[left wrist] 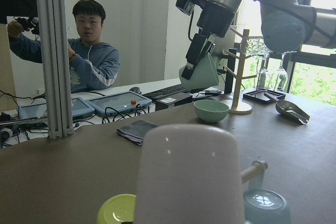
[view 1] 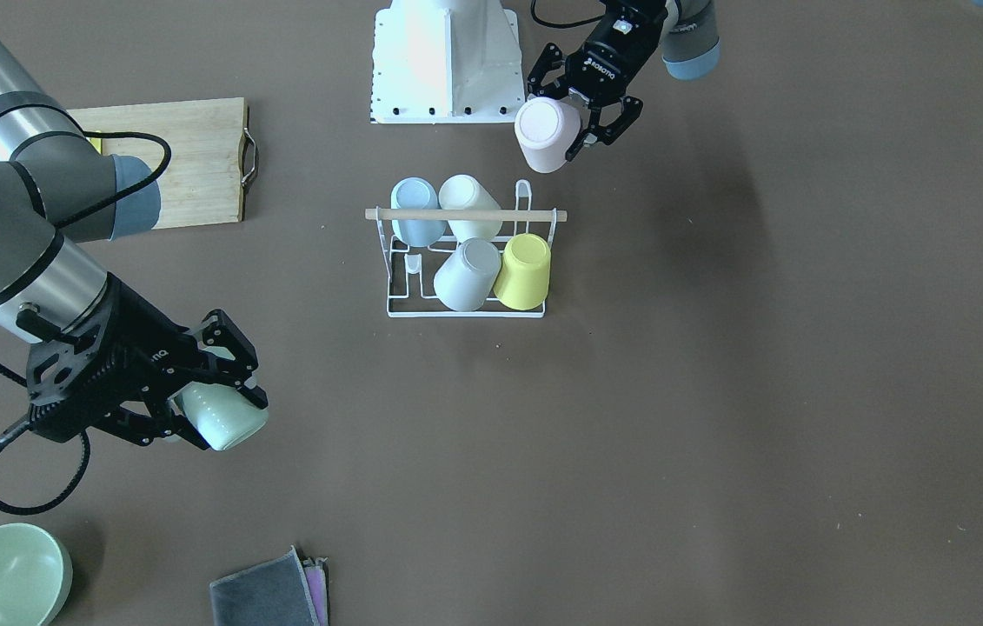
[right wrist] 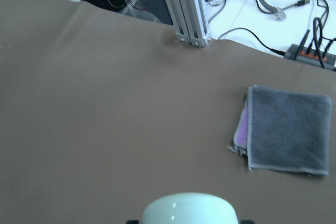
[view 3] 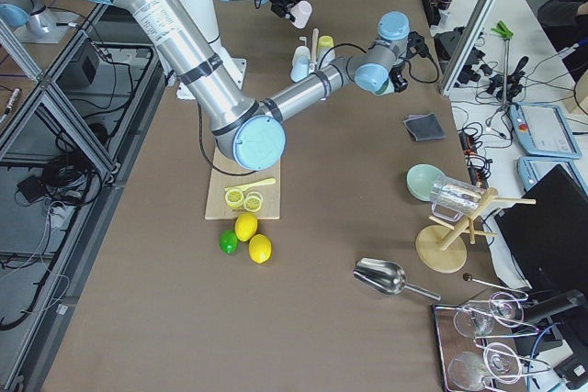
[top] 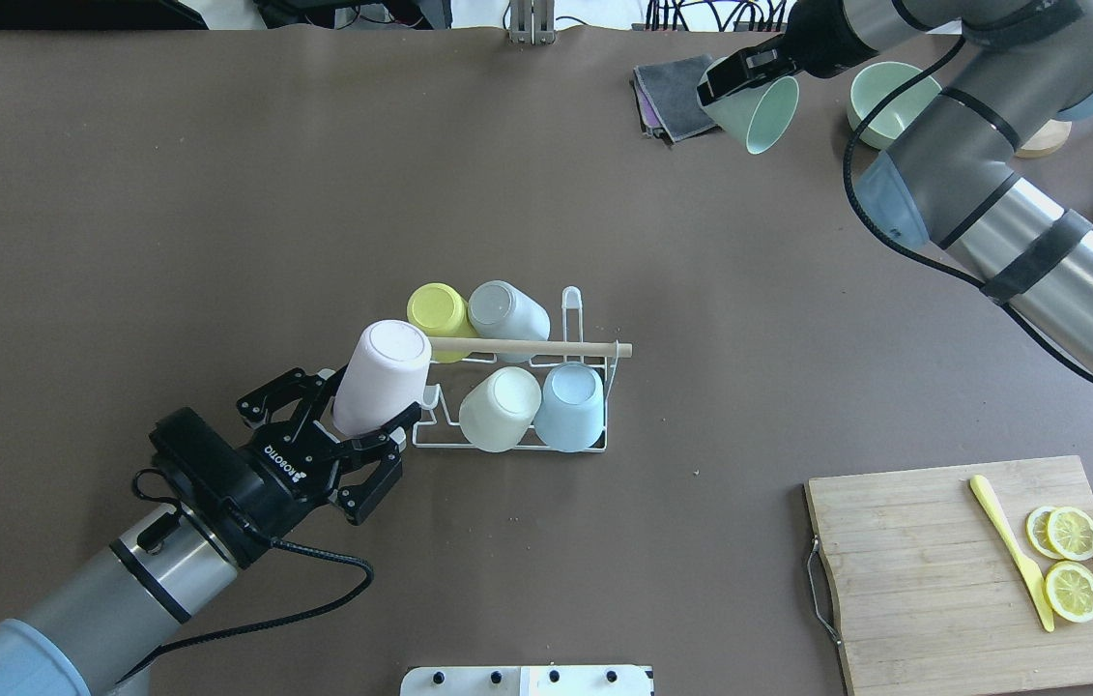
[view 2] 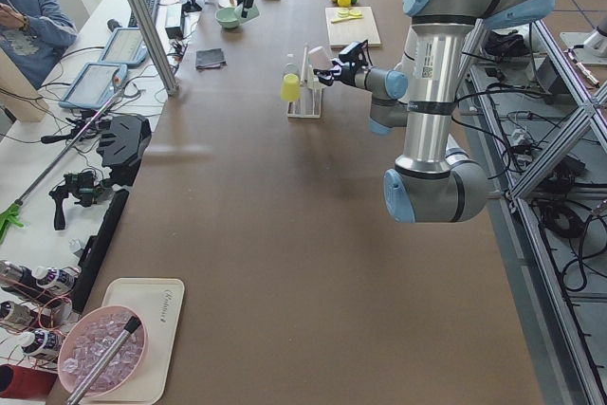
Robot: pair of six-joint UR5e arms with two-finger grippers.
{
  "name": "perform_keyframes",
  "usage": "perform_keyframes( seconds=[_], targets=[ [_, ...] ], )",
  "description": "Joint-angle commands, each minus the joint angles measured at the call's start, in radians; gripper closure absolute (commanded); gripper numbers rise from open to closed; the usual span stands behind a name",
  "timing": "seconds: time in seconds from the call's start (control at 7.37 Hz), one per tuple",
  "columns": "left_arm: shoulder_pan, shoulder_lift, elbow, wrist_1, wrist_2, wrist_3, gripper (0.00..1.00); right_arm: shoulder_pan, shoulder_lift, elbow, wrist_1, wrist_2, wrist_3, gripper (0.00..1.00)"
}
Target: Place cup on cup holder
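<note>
Nearest the robot, the left gripper is clenched on the sides of the pink cup, mouth down and tilted. It hangs at about 8 o'clock of the cup holder, beside the rod's end and not yet seated on any prong. The near row carries a cream cup and a blue cup; its 9 o'clock place looks free. The far row has a yellow cup, a grey cup and one bare prong at the 1 o'clock corner. Far off toward 1 o'clock, the right gripper grasps a mint cup aloft by the towel. The step in hand seems to be placing the pink cup: it likely needs righting over the free near prong, lowering, then letting go.
</note>
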Motion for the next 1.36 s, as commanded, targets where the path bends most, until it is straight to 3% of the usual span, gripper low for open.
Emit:
perform_keyframes(
  seconds=[0.0,0.41,0.68,0.95,1.09,1.22],
  targets=[
    [-0.005,-0.011,0.031,0.001,0.006,-0.029,0.66,-0.05,-0.009,-0.003,0.306,-0.134,0.186,1.0],
    [-0.013,-0.059,0.079,0.001,0.008,-0.064,0.66,-0.195,-0.018,-0.018,0.656,-0.382,0.252,1.0],
    [-0.033,-0.091,0.133,0.002,0.008,-0.105,0.66,-0.281,-0.023,-0.059,0.863,-0.445,0.191,1.0],
    [-0.056,-0.117,0.168,0.005,0.008,-0.118,0.66,-0.421,-0.033,-0.073,0.956,-0.669,0.097,1.0],
    [-0.055,-0.126,0.178,0.005,0.006,-0.121,0.65,-0.44,-0.037,-0.093,0.985,-0.68,0.038,1.0],
    [-0.053,-0.126,0.178,0.005,0.006,-0.133,0.58,-0.452,-0.024,-0.124,1.026,-0.679,0.041,1.0]
  ],
)
